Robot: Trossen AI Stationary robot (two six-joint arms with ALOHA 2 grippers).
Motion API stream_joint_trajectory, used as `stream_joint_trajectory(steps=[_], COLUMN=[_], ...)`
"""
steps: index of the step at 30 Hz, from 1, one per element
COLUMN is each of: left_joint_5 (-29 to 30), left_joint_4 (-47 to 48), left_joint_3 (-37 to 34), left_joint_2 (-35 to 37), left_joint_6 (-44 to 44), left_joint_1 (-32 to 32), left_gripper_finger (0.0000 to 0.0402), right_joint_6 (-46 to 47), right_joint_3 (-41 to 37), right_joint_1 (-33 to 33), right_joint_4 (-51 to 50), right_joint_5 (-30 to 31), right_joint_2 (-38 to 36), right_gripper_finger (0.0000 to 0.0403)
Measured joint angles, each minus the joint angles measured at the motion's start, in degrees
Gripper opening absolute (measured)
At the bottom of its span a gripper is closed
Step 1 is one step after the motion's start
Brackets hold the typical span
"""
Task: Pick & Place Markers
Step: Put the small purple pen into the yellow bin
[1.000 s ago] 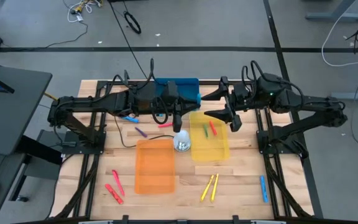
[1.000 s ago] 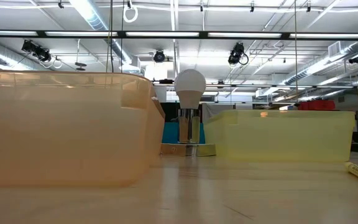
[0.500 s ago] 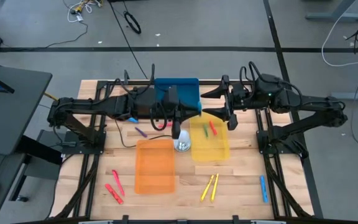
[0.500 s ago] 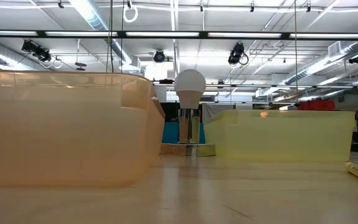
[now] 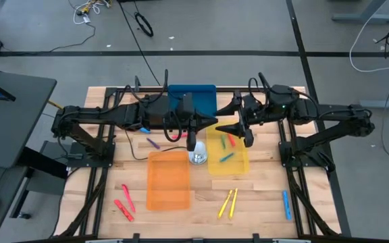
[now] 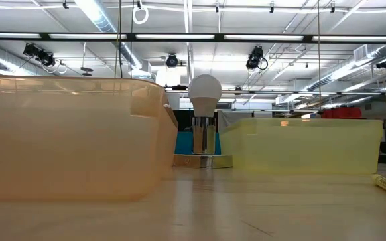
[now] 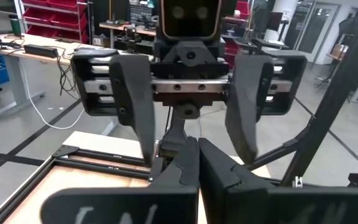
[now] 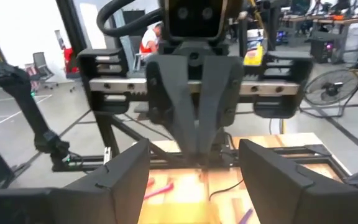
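The right hand (image 5: 243,125) hovers with its fingers spread wide and nothing between them, over the far end of the yellow tray (image 5: 227,150). Directly under and just in front of it, inside that tray, lie a red marker (image 5: 231,140), a green marker (image 5: 222,142) and a light blue marker (image 5: 227,158). Facing it across the middle of the table (image 5: 262,196), the left hand (image 5: 192,128) is pinched fully shut and empty, above a white bulb (image 5: 197,153) that stands between the yellow tray and the orange tray (image 5: 168,178). The orange tray looks empty; a blue tray (image 5: 193,101) sits behind the hands. Farther out, markers remain loose on the table: a purple one (image 5: 153,143) beside the left arm, two red ones (image 5: 125,204) and two yellow ones (image 5: 228,202) near the front edge, and a blue one (image 5: 286,204) to the right. The sorting seems under halfway done.
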State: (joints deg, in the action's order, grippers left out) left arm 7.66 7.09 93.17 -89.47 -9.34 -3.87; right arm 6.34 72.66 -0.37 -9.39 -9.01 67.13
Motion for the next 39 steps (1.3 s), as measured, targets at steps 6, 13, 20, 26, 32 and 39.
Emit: stream_joint_trajectory(steps=[6, 13, 20, 26, 32, 39], left_joint_5=[0.6, 0.7, 0.7, 0.8, 1.5, -1.4], left_joint_4=[0.0, 0.0, 0.0, 0.0, 0.2, 1.3], left_joint_3=[0.0, 0.0, 0.0, 0.0, 0.0, 0.0], left_joint_2=[0.0, 0.0, 0.0, 0.0, 0.0, 0.0], left_joint_6=[0.2, 0.2, 0.1, 0.6, 0.3, -4.2], left_joint_1=[0.0, 0.2, 0.1, 0.1, 0.2, 0.2], left_gripper_finger=[0.0001, 0.0001, 0.0001, 0.0002, 0.0002, 0.0004], right_joint_6=[-3.2, -3.4, -3.5, -3.6, -3.6, -3.8], right_joint_3=[0.0, 0.0, 0.0, 0.0, 0.0, 0.0], right_joint_1=[0.5, 0.5, 0.5, 0.5, 0.5, 0.5], right_joint_4=[0.7, 0.9, 0.9, 0.9, 0.9, 0.9], right_joint_5=[0.1, 0.2, 0.2, 0.2, 0.2, 0.2], right_joint_2=[0.0, 0.0, 0.0, 0.0, 0.0, 0.0], right_gripper_finger=[0.0236, 0.0235, 0.0235, 0.0235, 0.0235, 0.0235])
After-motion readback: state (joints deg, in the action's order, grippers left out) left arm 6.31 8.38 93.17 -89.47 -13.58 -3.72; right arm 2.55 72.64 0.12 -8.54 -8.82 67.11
